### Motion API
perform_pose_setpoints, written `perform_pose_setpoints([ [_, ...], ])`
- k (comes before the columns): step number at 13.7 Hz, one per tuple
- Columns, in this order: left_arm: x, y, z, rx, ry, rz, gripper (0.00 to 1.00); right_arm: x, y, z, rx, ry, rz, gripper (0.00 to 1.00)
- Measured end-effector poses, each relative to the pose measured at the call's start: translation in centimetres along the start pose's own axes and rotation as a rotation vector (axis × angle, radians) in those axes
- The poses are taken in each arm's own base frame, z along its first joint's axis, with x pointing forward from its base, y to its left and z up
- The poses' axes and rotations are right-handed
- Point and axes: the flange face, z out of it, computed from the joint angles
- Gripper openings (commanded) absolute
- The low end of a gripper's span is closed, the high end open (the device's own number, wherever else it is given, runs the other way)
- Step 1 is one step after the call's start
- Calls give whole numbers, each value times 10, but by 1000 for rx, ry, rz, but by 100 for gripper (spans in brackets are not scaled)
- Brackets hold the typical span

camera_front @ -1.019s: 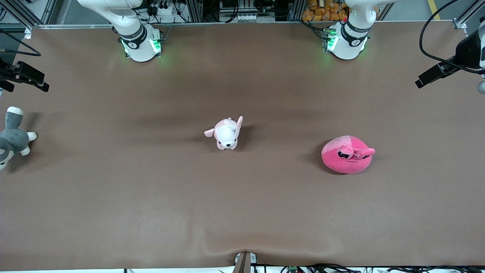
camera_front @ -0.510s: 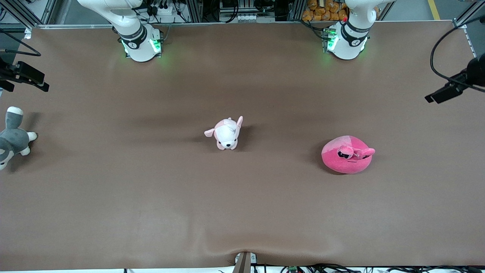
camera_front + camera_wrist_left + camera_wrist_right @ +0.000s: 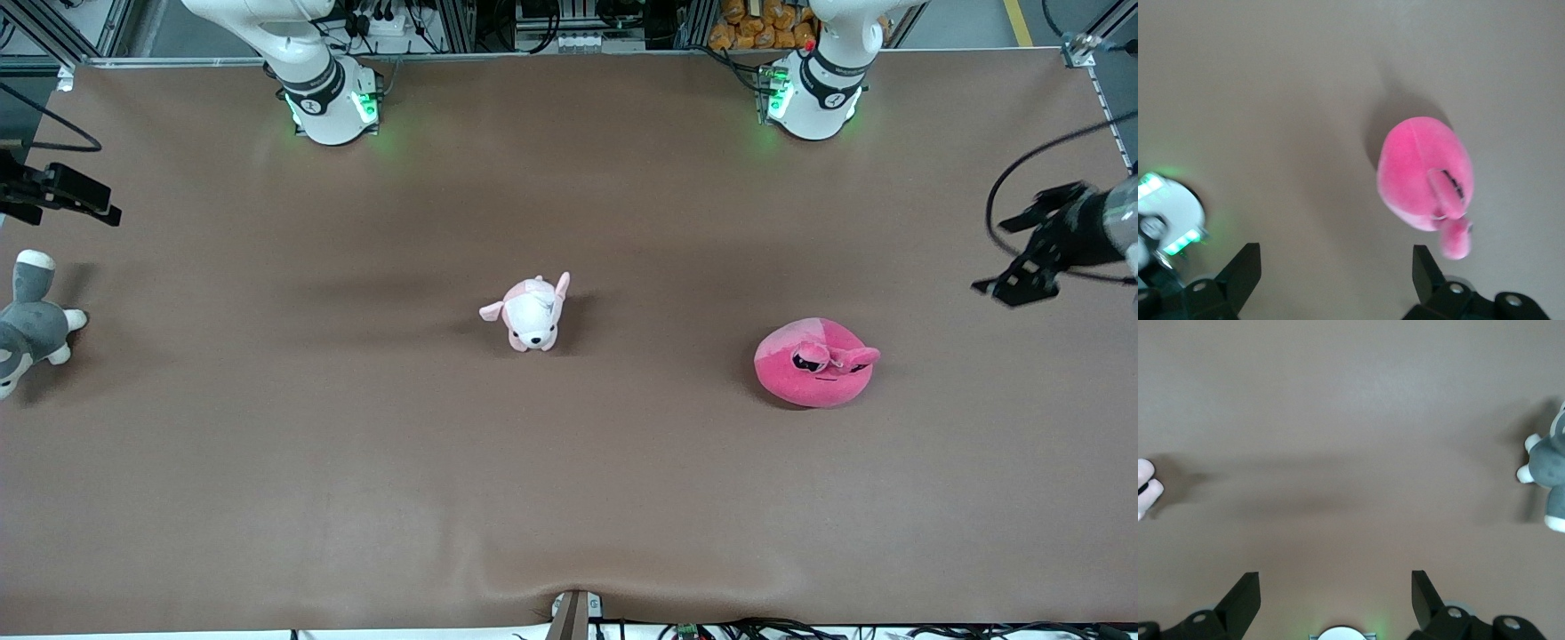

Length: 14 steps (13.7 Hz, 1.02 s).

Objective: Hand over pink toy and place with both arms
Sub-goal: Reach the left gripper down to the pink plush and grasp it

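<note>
- We take the pink toy (image 3: 815, 363) as our landmark. It lies on the worktop (image 3: 569, 498), toward the left arm's end, untouched.
- At the right arm's end of the worktop, well apart from the pink toy, the right gripper (image 3: 55, 194) waits over the edge above the grey-and-white plush (image 3: 31, 322). It has barely shifted over the last second. Its jaws stand wide apart and hold nothing.
- Between that end and the pink toy, the pale plush puppy (image 3: 532, 313) lies mid-worktop, slightly farther from the front camera than the toy. It has not moved.
- What has changed is the left gripper (image 3: 1031, 253): over the last second it has swung down and turned toward the pink toy. It now hangs over the worktop near the left arm's edge, apart from the toy. In the left wrist view the toy (image 3: 1426, 177) sits ahead of the wide-open, empty jaws (image 3: 1331, 280).
- We judge that the left arm's approach for the first pick has begun; grasp, handover and placing all remain.
- The toy's face points toward the front camera, its snout (image 3: 861, 356) protruding toward the left arm's end. Its body is near round; the slight long axis runs along the worktop from arm to arm.
</note>
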Motion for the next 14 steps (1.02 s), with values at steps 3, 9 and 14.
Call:
perform_pose_setpoints([
  [3, 0, 28, 31, -40, -52, -225, 100, 10, 7, 18, 2, -45, 14, 100],
  [9, -25, 55, 97, -109, -49, -421, 100, 18, 10, 34, 3, -89, 21, 100],
  [14, -22, 59, 132, -163, -42, -454, 100, 24, -16, 44, 75, -124, 325, 100],
])
